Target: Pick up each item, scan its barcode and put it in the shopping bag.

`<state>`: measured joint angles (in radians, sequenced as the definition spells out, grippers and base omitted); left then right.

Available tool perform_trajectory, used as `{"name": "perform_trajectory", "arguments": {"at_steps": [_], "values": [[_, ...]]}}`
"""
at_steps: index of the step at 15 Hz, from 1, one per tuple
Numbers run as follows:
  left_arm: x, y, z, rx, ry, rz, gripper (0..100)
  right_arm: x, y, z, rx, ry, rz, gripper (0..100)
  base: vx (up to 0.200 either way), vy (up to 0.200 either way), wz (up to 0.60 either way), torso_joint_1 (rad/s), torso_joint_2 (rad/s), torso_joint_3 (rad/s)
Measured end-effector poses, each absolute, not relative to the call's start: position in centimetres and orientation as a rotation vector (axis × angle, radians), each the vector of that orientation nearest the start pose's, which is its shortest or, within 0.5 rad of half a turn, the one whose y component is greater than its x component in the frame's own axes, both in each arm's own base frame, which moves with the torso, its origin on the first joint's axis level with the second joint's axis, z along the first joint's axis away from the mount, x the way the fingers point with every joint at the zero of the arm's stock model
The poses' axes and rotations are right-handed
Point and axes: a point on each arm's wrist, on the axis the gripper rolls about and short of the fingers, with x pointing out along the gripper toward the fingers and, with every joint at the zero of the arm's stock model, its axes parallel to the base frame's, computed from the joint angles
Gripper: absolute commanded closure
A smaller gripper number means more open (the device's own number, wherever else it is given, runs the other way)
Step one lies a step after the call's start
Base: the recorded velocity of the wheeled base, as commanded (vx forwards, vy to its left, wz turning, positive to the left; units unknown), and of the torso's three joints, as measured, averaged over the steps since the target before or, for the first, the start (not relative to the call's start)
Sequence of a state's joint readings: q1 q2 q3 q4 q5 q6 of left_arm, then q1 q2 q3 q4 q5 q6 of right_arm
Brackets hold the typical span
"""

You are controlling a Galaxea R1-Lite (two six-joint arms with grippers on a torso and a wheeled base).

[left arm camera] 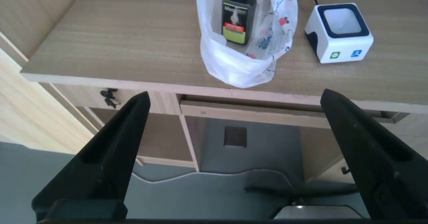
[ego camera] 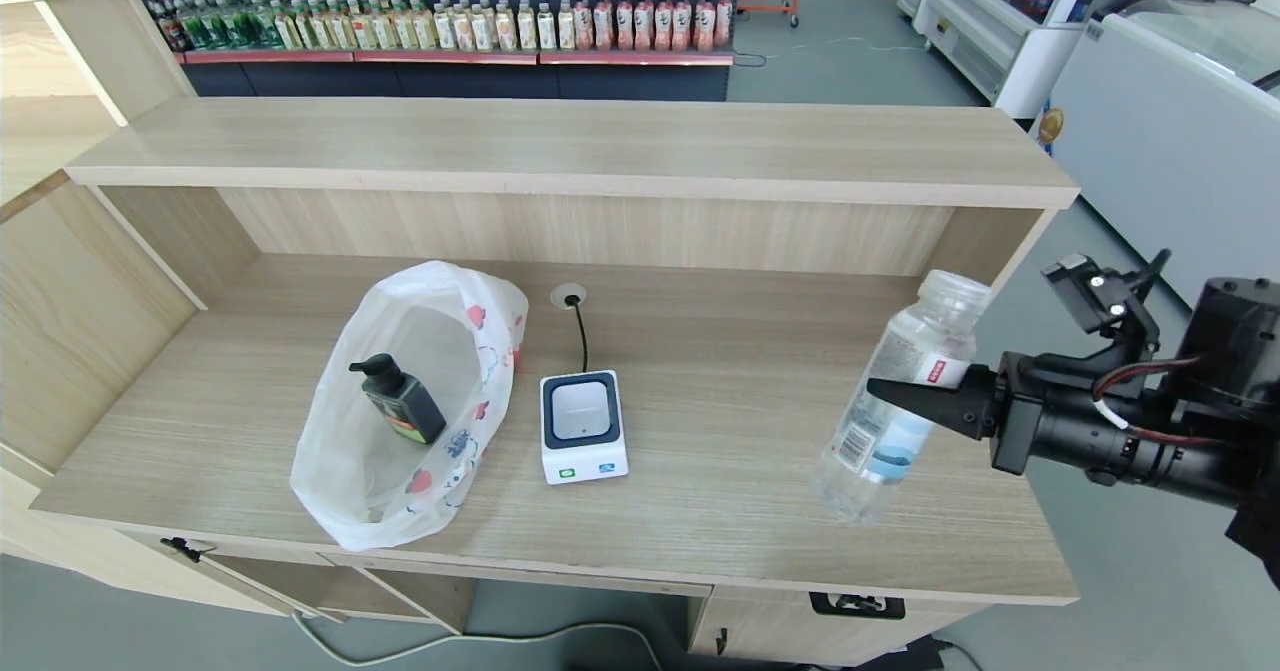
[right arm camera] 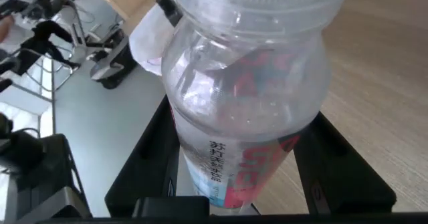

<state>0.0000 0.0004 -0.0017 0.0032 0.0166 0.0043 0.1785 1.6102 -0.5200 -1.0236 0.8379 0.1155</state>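
Looking from the head view, the right gripper (ego camera: 900,391) reaches in from the right side and is clamped on a clear plastic bottle (ego camera: 868,451), its dark fingers closed against the bottle's labelled middle. The bottle is tilted, cap end pointing up and away and base down toward the wooden counter (ego camera: 720,431), over the counter's right part and well apart from the other things. A white scanner (ego camera: 583,424) with a dark glass top sits near the middle of the counter, and its black cable (ego camera: 581,336) runs back to a round hole in the surface. Just beside the scanner on the left lies the white patterned shopping bag (ego camera: 330,471), its mouth open, with a dark pump bottle (ego camera: 400,401) standing inside it. In the left wrist view, the left gripper (left arm camera: 235,100) hangs in front of the counter's near edge and above it, its two black fingers (left arm camera: 107,157) spread wide with nothing between them; beyond them on the counter (left arm camera: 120,43) are the shopping bag (left arm camera: 227,70) with the pump bottle (left arm camera: 235,17) in it and the scanner (left arm camera: 339,33) to one side. In the right wrist view, the clear plastic bottle (right arm camera: 247,103) stands close against the camera, and the right gripper (right arm camera: 244,184) has its fingers (right arm camera: 348,170) pressed on either side of the red and blue label, with the counter (right arm camera: 381,63) behind.
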Motion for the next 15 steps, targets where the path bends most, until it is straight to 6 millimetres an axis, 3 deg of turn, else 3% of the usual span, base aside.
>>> {"name": "perform_trajectory", "arguments": {"at_steps": [3, 5, 11, 15], "values": [[-2.3, 0.0, 7.6, 0.005, 0.002, 0.017, 0, 23.1, 6.3, 19.7, -0.016, -0.089, 1.249, 100, 0.0, 0.0, 0.0, 0.0, 0.0, 0.0], [-2.3, 0.0, 7.6, 0.005, 0.002, 0.017, 0, 22.2, 6.5, 20.2, -0.13, -0.199, 1.363, 100, 0.0, 0.0, 0.0, 0.0, 0.0, 0.0], [-2.3, 0.0, 7.6, 0.004, 0.002, 0.017, 0, 20.3, 8.2, 20.7, -0.222, -0.31, 1.503, 100, 0.0, 0.0, 0.0, 0.0, 0.0, 0.0], [-2.3, 0.0, 7.6, 0.005, 0.002, 0.017, 0, 19.1, 9.0, 19.9, -0.273, -0.351, 1.585, 100, 0.0, 0.0, 0.0, 0.0, 0.0, 0.0]]}}
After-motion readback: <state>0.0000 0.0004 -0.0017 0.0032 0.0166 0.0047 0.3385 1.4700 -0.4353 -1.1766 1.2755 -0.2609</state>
